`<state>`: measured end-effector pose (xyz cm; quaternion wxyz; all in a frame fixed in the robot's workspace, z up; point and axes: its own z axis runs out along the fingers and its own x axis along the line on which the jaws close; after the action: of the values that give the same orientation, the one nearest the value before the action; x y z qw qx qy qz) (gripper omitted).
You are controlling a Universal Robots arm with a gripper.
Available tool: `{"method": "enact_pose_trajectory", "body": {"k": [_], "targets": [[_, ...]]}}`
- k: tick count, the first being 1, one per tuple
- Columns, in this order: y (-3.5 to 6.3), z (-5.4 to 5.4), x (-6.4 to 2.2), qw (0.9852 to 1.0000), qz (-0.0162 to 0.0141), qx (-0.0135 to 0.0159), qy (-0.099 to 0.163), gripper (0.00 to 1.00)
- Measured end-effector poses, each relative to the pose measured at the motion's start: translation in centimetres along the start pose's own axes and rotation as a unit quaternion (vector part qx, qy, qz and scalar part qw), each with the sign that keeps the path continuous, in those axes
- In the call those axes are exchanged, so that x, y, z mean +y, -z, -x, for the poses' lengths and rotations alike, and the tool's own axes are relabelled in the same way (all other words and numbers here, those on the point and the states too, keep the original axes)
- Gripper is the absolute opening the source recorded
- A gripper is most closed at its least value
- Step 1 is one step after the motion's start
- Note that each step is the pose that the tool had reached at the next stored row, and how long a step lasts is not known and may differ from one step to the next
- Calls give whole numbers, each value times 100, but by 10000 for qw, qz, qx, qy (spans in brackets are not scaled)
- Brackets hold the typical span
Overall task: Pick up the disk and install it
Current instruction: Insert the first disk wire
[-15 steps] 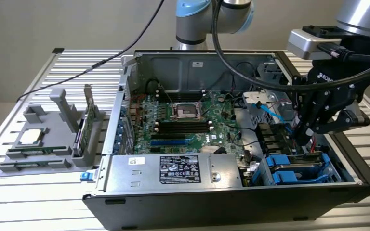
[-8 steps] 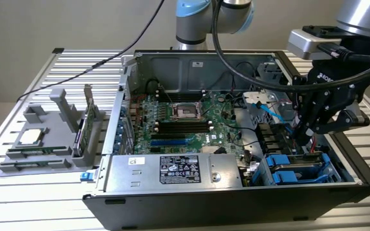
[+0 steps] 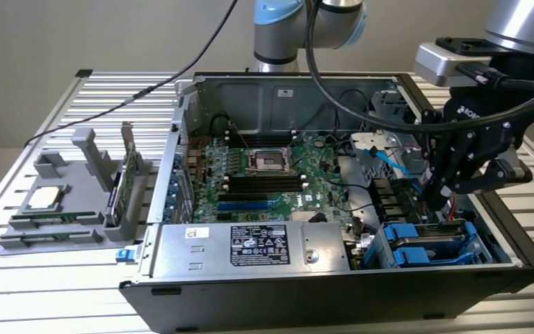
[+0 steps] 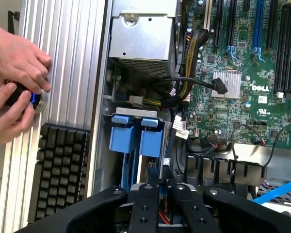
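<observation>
Disk (image 3: pixel 431 245) in bright blue carrier sits in the case bay; end effector (image 3: pixel 437 197) above it, fingers nearly together.

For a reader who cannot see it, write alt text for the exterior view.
A robot arm's black gripper reaches down into an open computer case, just above the blue-framed disk sitting in the drive bay at the exterior view's right. The green motherboard lies exposed, and a grey parts holder stands outside at the left.
</observation>
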<state>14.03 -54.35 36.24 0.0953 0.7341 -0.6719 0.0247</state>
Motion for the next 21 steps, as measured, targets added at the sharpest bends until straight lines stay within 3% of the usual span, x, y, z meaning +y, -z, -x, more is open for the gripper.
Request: {"method": "enact_pose_trajectory", "body": {"k": [2,15,21], "targets": [[-11,-10,0,10000,1,-14,-12,16],[-169,-106,-23,9998,-14,-207,-14,16],[-191,-134,-38,9997,-17,-259,-16,16]]}}
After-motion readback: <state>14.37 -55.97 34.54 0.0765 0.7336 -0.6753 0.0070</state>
